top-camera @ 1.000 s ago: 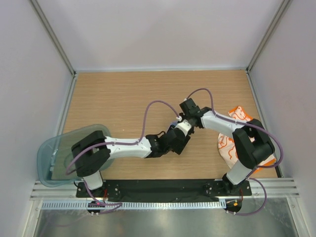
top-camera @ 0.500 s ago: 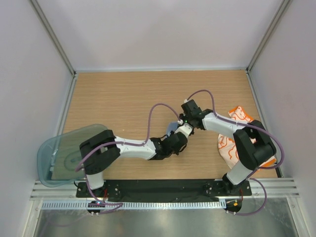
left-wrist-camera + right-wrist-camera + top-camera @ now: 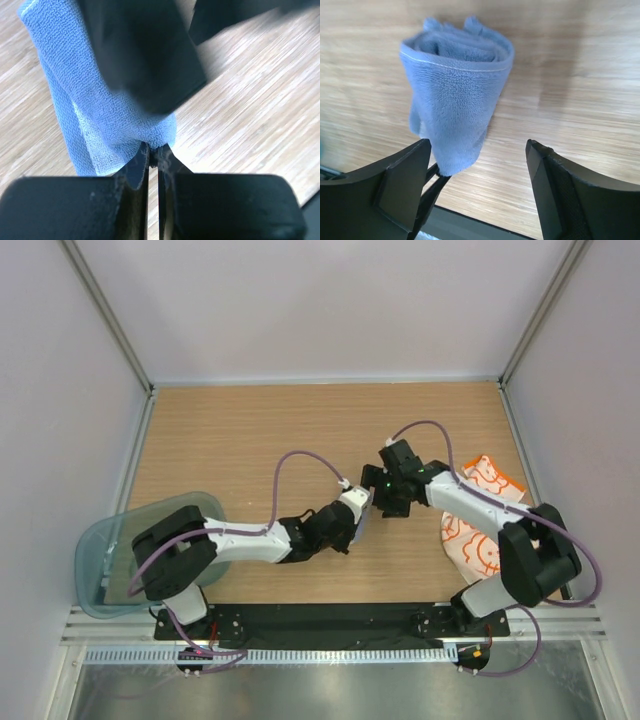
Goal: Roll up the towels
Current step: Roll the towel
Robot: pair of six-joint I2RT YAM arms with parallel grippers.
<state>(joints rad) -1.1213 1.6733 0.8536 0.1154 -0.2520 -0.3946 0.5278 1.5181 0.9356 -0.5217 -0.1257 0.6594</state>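
Left gripper (image 3: 152, 161) is clamped tight on the bottom edge of the pale blue towel (image 3: 95, 110), its two thin fingers pressed together with only a sliver of cloth between them. The towel rises straight up from that pinch as a loose, bunched roll, lifted off the wooden surface (image 3: 580, 75). Over on the right wrist camera we look down into the roll's top end, with layers curled inside one another, though the far lip is soft and blurry. Right gripper (image 3: 482, 195) stands wide apart and holds nothing. The towel hangs just ahead of it, nearer its left finger than its right, and whether that finger brushes the cloth I cannot tell. The left gripper's slim tips peek in beside that same finger, under the towel's lower end. Back on the left wrist view, a big dark out-of-focus block covers the upper right of the towel. It sits too close to the lens to say which part of the other arm it is. From overhead the two grippers meet nose to nose mid-surface, and the blue towel is almost wholly hidden between them. Well off behind the right gripper, beside that arm's elbow, lie the orange-and-white patterned towels (image 3: 468, 536), partly covered by the arm so their number is unclear. Far back behind the left gripper, by its base, the translucent tray (image 3: 92, 575) hangs over the surface's edge under the arm.
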